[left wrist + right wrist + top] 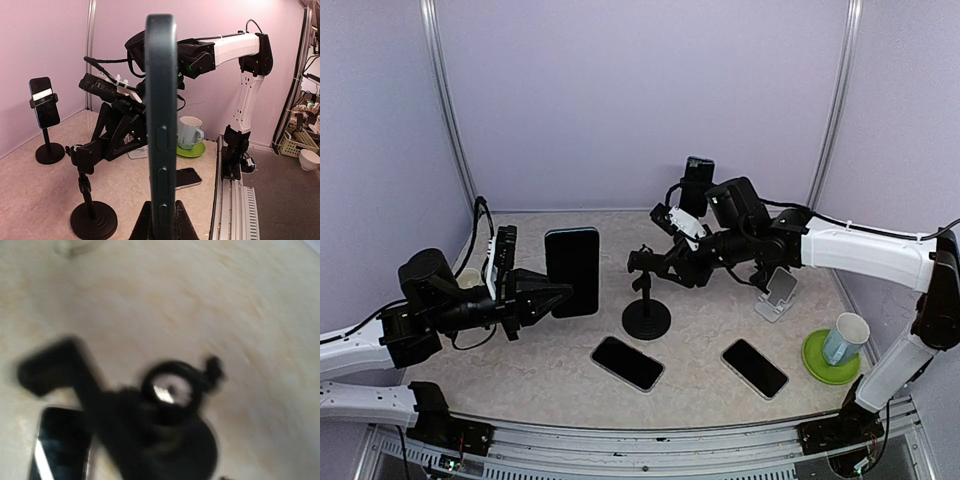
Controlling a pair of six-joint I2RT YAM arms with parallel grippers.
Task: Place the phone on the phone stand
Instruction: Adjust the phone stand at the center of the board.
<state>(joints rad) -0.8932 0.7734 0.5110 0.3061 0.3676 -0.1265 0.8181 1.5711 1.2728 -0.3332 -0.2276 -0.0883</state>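
Beige table (540,385): two phones (627,362) flat, stands (646,318), saucer (816,362).

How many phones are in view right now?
4. The first phone stands upright in the left gripper; a second phone sits clamped on the far stand; a third phone and fourth phone lie flat on the table. Another could hide behind the right arm.

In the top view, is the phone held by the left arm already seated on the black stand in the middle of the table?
No: the phone stands upright in the left fingers, apart from the stand.
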